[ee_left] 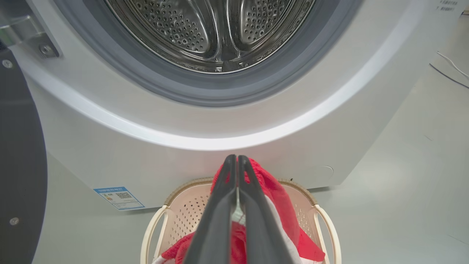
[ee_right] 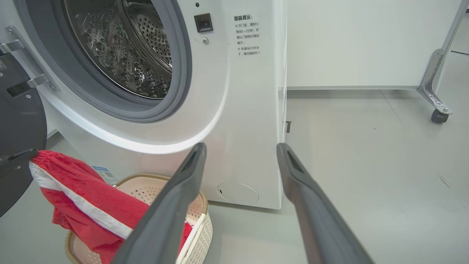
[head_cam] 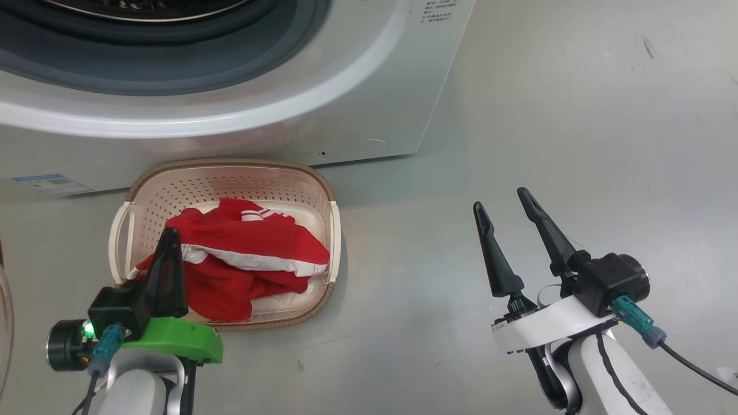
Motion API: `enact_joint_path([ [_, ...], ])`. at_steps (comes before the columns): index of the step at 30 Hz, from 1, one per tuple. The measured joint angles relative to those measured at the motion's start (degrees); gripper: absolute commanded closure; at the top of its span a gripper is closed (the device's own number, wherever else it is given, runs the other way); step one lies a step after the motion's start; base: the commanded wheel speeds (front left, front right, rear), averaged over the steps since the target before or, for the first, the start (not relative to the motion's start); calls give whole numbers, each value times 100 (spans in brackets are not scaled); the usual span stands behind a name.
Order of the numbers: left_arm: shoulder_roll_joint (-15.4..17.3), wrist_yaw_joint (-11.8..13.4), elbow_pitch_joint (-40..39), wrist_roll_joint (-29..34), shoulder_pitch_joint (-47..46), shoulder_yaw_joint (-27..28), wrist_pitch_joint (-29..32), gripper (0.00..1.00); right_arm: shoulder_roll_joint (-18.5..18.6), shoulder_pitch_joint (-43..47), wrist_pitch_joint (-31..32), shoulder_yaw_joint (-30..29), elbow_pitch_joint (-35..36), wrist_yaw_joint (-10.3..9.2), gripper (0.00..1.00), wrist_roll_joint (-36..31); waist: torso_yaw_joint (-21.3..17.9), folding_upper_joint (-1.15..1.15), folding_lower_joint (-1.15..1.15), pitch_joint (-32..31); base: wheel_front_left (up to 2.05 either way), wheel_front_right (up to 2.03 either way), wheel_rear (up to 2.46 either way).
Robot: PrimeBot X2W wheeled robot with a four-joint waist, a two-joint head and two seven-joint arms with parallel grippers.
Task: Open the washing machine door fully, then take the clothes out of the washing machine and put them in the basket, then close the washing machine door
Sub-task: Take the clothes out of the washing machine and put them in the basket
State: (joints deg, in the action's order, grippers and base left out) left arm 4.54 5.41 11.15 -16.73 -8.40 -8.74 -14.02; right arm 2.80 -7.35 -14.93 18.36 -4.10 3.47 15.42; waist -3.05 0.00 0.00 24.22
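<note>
Left gripper point(head_cam: 169, 235), lower left of the head view: jaws pressed together, pinching a fold of the clothes point(head_cam: 248, 253). In the right wrist view the red garment hangs from that tip at the left edge and drapes down into the basket point(head_cam: 230, 164). Most of the cloth is inside; one corner lies over the near left rim.

Right gripper point(head_cam: 501, 202), lower right: jaws spread wide, nothing between them, over bare floor well apart from the basket.

Washing machine point(head_cam: 346, 104) across the top of the frame. Drum point(ee_left: 205, 33) looks empty in what I can see of it. Washing machine door point(ee_right: 16, 121) swung open at the left edge.

Risks as I judge them:
- Letting go this high, the lifted fold may flop over the rim and pull the rest onto the floor.
- Fabric could catch on a finger when the jaws part, so a quick lift drags it back out.
- The basket stands just beside the machine's front; a low sweep toward the door could knock it.
</note>
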Motion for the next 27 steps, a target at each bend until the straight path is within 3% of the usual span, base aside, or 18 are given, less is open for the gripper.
enact_joint_path([
  [18,-94,-334,2246,-389,-1353,-13,386,100,3,-573,0,136,47,94,0,141,-305,0,0,849,0,0,0],
  [19,-94,-348,2336,-390,-1426,-2,390,96,3,-587,0,146,41,94,0,159,-331,0,0,877,0,0,0],
  [22,-96,-379,2579,-448,-1603,30,445,9,3,-653,0,156,25,94,0,202,-405,0,0,952,0,0,0],
  [23,-101,-378,2638,-486,-1649,88,443,0,3,-662,0,158,23,94,0,218,-427,0,0,975,0,0,0],
  [27,-107,-420,2913,-570,-1876,133,435,0,3,-678,0,124,-8,93,0,223,-491,0,1,1037,0,0,0],
])
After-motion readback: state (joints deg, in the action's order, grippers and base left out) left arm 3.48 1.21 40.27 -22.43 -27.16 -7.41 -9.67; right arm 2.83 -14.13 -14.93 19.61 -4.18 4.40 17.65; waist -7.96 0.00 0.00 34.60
